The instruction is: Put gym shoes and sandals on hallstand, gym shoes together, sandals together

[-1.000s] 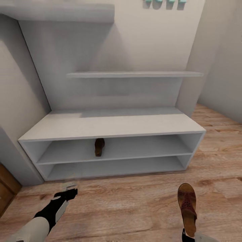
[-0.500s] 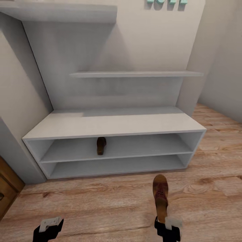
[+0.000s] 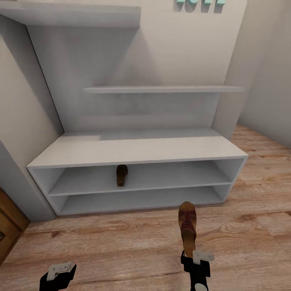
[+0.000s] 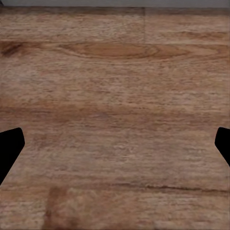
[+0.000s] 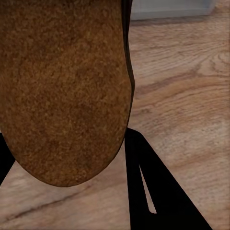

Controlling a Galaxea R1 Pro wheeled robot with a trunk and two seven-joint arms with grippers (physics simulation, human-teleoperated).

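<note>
Left gripper (image 3: pixel 60 270): hanging low over the corridor floor (image 3: pixel 121 246), carrying nothing; in the left wrist view the fingertips (image 4: pixel 9 148) are sitting far apart at the frame's edges with only bare planks between them, so the jaws are standing wide.

Sandal on the rack (image 3: pixel 121 174): lying on the upper tier of the hallstand (image 3: pixel 133 151), left of centre, heel pointing outward, off the floor.

Held sandal (image 3: pixel 187 226): being carried by the right gripper (image 3: pixel 195 262), which is pinching it at the heel; the toe is pointing toward the rack's lower tier, with the sole hanging above the floor. The right wrist view is showing its tan, grainy footbed (image 5: pixel 62 91) close up.

Handling, as I judge it: a flat, light leather piece, probably a bit flexible along its length, so a heel grip is likely letting the toe droop; the rough sole should be resisting slip. Fragility looks low.

Placement: it belongs just beside its partner on the upper tier, which means lifting above the tier's edge.

Gym shoes: I cannot tell where they are.
</note>
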